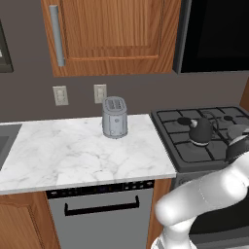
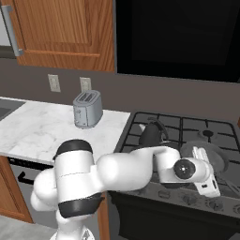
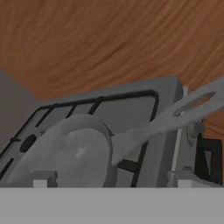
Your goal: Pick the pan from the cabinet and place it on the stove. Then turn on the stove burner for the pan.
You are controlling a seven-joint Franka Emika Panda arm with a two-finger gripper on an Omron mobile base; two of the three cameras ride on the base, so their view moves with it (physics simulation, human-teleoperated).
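The pan (image 3: 72, 153) lies on the stove (image 2: 187, 129), on the grates at the front right burner, at about 4 o'clock from the kettle (image 2: 151, 133). In the hand view its mottled face sits at the lower left and its long handle runs out toward 2 o'clock, past the stove's edge.

Largest to smallest:

- Cabinet (image 1: 114, 36) — reddish-brown wall unit at 12 o'clock above the counter, door closed, grey bar handle (image 1: 57, 35) at its left edge.
- Stove — black range at 3 o'clock from the counter, touching its right end.
- Counter (image 1: 73, 153) — white marble slab; a dishwasher (image 1: 102, 214) sits beneath it.
- Arm — bent across the stove front in the right base view.
- Toaster (image 1: 115, 117) — grey, upright at the back of the counter, below two wall outlets (image 1: 60, 95).
- Kettle — small, black, on the left grates.
- Gripper (image 2: 206, 180) — just beside the pan's near rim, jaws spread wide, holding nothing; one fingertip stands over the pan, the other by the stove's front edge.
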